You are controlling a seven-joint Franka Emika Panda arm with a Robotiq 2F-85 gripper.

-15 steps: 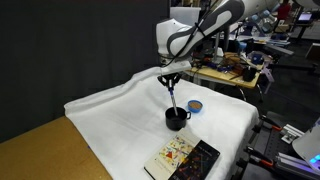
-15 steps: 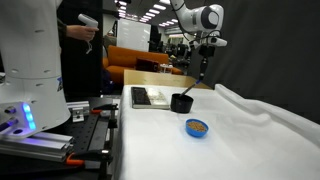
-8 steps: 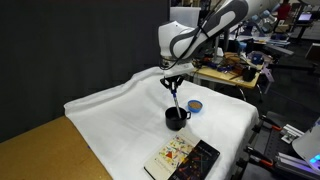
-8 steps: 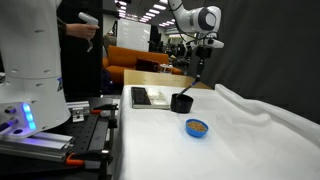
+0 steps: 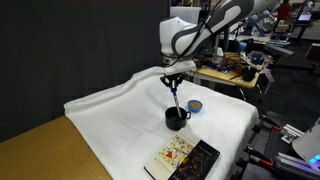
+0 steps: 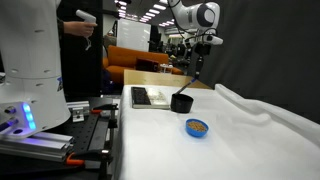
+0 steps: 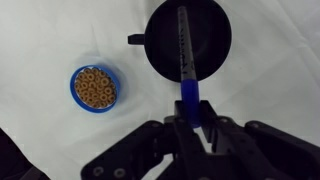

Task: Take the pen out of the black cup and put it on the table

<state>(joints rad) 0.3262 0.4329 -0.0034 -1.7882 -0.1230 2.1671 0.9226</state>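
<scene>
My gripper (image 7: 187, 122) is shut on the top end of the thin blue pen (image 7: 184, 60). The pen hangs slanting down from the jaws, its lower end in the mouth of the black cup (image 7: 210, 62). In an exterior view the gripper (image 5: 172, 78) sits above the cup (image 5: 176, 118), with the pen (image 5: 177, 97) slanting down to the cup's mouth. From the opposite side, the gripper (image 6: 201, 62) holds the pen (image 6: 198, 79) in the cup (image 6: 181, 102). The cup stands on the white-cloth table (image 5: 120, 115). The pen tip is inside the rim.
A round blue dish with orange rings (image 7: 95, 88) lies on the cloth beside the cup, also seen as the dish (image 6: 197, 127). A colourful black-edged book (image 5: 182, 158) lies near the table edge. A person (image 6: 78, 40) stands behind the white machine (image 6: 30, 70).
The gripper with the pen has moved slightly sideways above the cup. The cup, dish and book have not moved.
</scene>
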